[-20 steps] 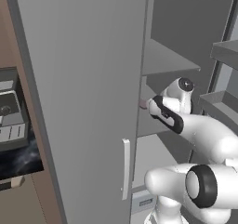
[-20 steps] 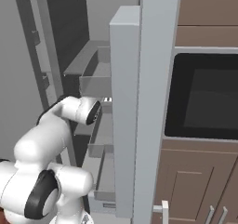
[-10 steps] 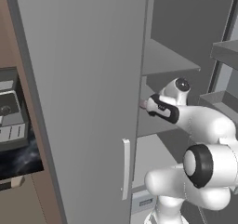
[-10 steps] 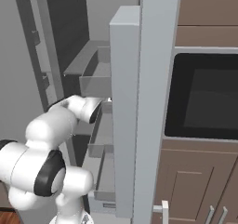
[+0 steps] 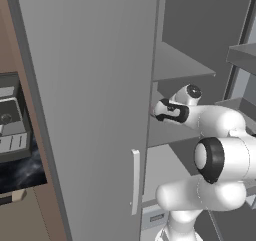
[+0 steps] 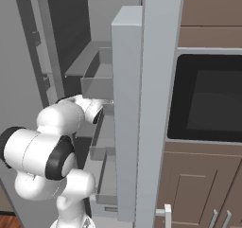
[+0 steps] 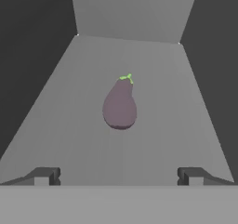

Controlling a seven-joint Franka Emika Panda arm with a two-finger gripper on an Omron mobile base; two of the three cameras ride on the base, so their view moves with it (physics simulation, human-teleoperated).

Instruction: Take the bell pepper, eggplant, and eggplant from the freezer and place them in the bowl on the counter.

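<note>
Eggplant (image 7: 120,105) lying on grey freezer shelf (image 7: 69,125), dead ahead of gripper (image 7: 118,175) and apart from it. Long axis running away from hand, green stem at far end. Fingers (image 7: 44,175) spread wide, holding nothing. Freezer door (image 5: 90,100) hiding only fingertips in left base view; bell pepper, second eggplant, bowl unlocated.
</note>
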